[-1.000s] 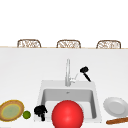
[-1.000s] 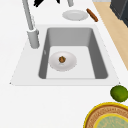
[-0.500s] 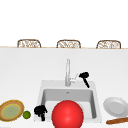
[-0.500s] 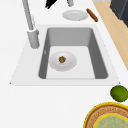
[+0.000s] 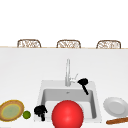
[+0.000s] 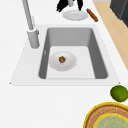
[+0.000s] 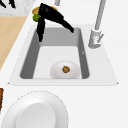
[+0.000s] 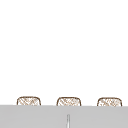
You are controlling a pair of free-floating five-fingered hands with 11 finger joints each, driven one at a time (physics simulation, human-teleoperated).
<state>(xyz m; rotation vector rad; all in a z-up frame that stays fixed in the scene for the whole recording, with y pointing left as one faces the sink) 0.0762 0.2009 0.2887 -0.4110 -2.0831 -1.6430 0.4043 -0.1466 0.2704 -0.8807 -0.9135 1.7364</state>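
The sink is taking up the middle of the white counter. In front of it in the front view a big red ball is covering part of the basin. A white plate is lying on the counter to the right. A yellow-rimmed plate is sitting at the far left. The faucet is standing upright at the back rim, with its lever pointing to the right.

The right hand is hovering just beside that lever. It is reaching straight, unclenched fingers down toward the basin and gripping nothing. The left hand is hanging at the sink's front left corner, near the lime but apart from it. I cannot tell whether it is spread or closed (it is reading as a dark lump from the front). In the right side view a hand is stretching straight, spread fingers over the far end of the basin.

A small white dish is resting on the basin floor, with a brown morsel lying at its centre. A brown rolling pin is lying just beside the white plate.

As I am judging it, no handling is under way yet. The lime is sitting free on the counter between the yellow-rimmed plate and the sink, the faucet is going untouched, and neither hand is carrying anything.
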